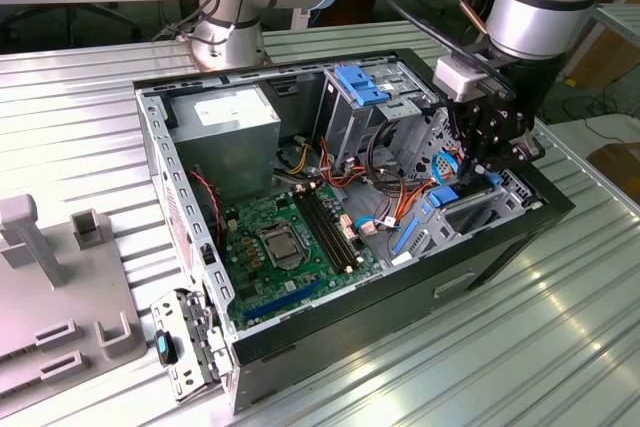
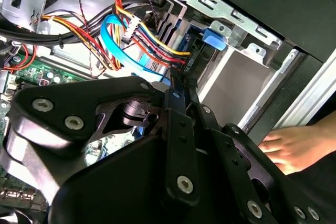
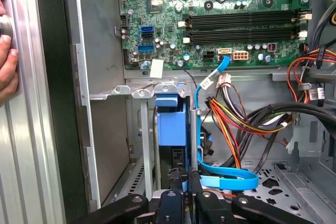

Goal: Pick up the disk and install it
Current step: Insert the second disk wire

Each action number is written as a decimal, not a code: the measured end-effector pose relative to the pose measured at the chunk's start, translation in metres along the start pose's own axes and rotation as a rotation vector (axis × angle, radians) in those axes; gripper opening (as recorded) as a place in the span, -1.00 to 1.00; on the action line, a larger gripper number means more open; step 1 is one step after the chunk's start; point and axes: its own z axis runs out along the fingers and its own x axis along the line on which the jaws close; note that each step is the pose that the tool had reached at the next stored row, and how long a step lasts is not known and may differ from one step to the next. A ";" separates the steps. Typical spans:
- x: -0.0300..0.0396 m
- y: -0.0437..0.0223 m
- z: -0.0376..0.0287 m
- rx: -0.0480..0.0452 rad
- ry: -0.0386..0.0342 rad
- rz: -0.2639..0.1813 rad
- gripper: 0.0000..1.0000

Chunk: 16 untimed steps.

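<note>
- My pincer (image 3: 181,182) is down inside the open computer case (image 1: 480,247), clenched on the top edge of the disk (image 3: 171,124).
- I judge the pick-up done. The disk stands on edge, partly sunk in the metal bay at 2 o'clock from the motherboard (image 1: 290,242) in the exterior view; seating looks unfinished.
- A blue flat cable (image 3: 226,177) loops just beside it.
- I can read no writing or brand here.
- A person's hand (image 2: 294,148) rests on the worktop (image 1: 500,347) beside the case.

the disk (image 3: 171,124) stood on edge in a slot of the drive cage near the case's front wall, its bright blue carrier showing (the dark drive mostly hidden).
</note>
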 end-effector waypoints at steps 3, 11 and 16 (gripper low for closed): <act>-0.0001 0.0002 0.0011 0.0000 -0.0001 0.000 -0.67; -0.0003 0.0004 0.0028 0.0016 -0.0024 0.000 -0.65; 0.0012 -0.0013 -0.0094 0.0050 -0.0012 0.001 -0.53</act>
